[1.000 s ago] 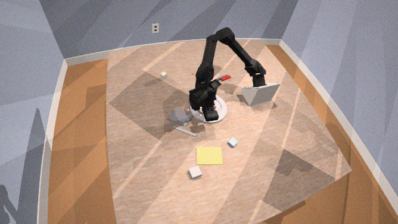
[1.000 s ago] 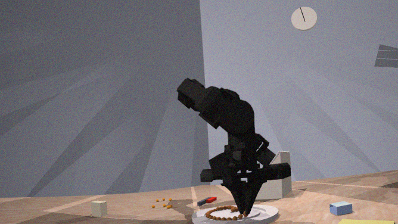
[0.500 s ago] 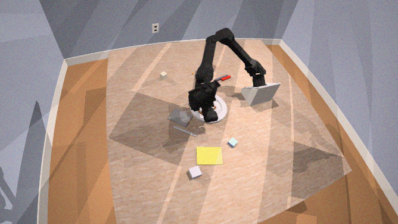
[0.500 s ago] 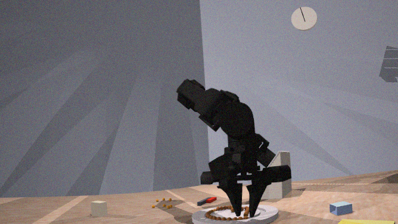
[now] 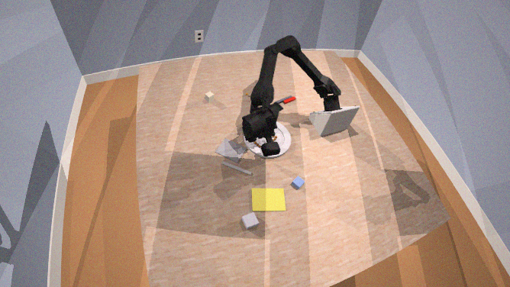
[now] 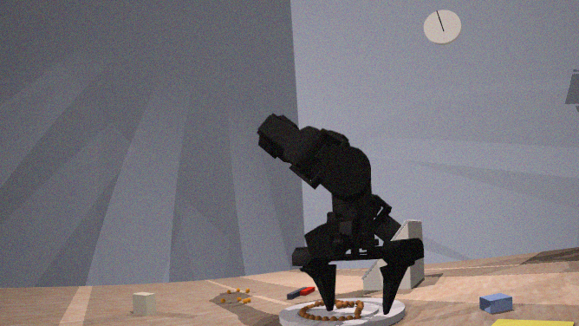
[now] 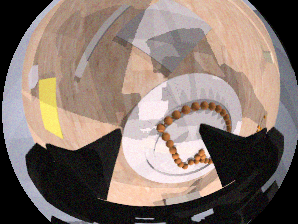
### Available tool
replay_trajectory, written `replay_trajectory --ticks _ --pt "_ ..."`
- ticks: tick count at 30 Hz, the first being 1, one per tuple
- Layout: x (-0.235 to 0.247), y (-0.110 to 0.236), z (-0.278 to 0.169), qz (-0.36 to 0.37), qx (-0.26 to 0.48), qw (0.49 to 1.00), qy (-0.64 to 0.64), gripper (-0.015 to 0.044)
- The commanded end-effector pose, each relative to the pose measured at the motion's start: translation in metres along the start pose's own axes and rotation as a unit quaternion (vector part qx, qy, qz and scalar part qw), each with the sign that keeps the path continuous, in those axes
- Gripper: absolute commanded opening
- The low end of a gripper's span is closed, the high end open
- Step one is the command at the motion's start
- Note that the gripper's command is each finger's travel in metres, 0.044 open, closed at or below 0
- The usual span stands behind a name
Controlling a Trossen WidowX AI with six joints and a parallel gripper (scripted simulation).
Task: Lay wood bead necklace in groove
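Observation:
The round white bead board lies flat under the arm. The brown wood bead necklace lies on it as a bent loop. In the wrist view its upper right arc runs along the groove; its left side cuts inward across the middle, with the groove bare at lower left and a kink at the bottom. My gripper is wide open and low over the board. One fingertip is inside the loop, the other outside it near the rim. A finger hides part of the necklace.
Beside the board are a flat grey sheet and a grey rod. Around stand a blue block, a yellow sheet, a grey block, a cream cube, a red-and-dark item and small orange balls.

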State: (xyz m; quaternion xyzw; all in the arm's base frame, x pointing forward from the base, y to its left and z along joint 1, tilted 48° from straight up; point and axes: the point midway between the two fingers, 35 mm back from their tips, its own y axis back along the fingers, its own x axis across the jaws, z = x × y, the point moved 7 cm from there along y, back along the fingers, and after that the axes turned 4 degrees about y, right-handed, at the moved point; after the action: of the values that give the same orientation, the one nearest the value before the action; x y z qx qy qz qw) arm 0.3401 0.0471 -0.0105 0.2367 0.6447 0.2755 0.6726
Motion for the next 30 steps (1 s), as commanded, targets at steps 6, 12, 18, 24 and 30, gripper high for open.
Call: replay_trajectory --ticks 6,12,18,24,30 --pt "0.0 0.002 0.001 0.001 -0.001 1.0 -0.003 0.044" --pt "0.0 0.002 0.001 0.001 -0.001 1.0 -0.003 0.044" --pt "-0.002 0.018 -0.004 0.002 -0.001 0.993 0.115 0.0335" --pt "-0.004 0.034 -0.011 0.002 -0.001 0.973 0.231 0.0177" --pt "-0.004 0.03 -0.01 0.002 -0.001 0.973 0.231 0.012"
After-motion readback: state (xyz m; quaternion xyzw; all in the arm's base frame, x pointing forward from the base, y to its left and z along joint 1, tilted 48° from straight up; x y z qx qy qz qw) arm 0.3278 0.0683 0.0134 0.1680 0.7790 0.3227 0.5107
